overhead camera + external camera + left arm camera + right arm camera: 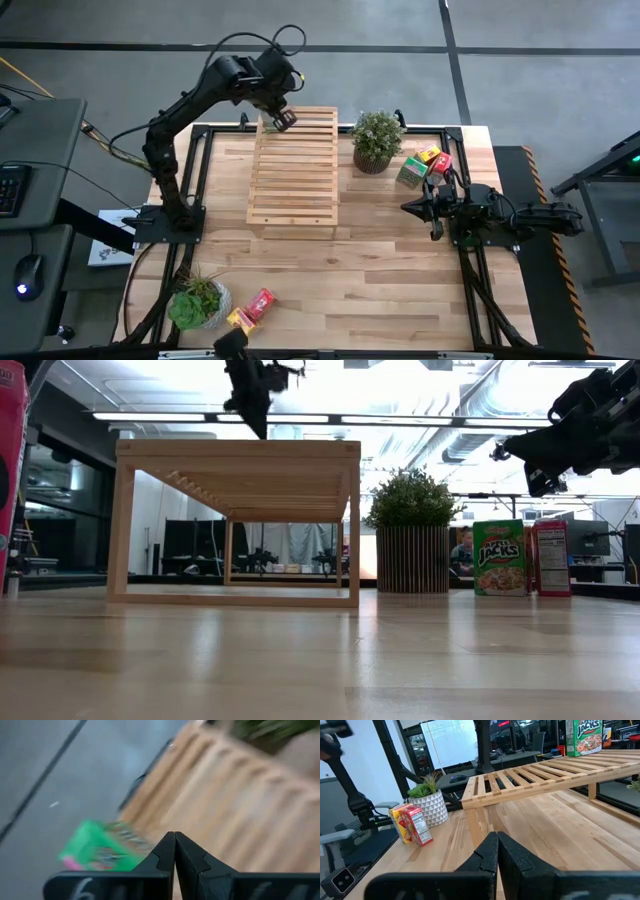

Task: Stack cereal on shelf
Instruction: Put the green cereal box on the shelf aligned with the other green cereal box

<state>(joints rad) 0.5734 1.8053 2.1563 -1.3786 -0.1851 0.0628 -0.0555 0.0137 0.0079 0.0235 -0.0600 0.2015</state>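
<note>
Currently one green cereal box (100,852) stands on the shelf (293,170) at its far-left corner, roughly 12 o'clock on the table. The left gripper (284,119) hovers above that corner, fingers pressed together, holding nothing. The right gripper (437,208) waits at 3 o'clock, likewise shut and empty, near a green box (411,171), red box (441,162) and yellow box (428,153). Judgement: light, stiff cardboard, easily crushed or tipped; grip across the narrow sides.
</note>
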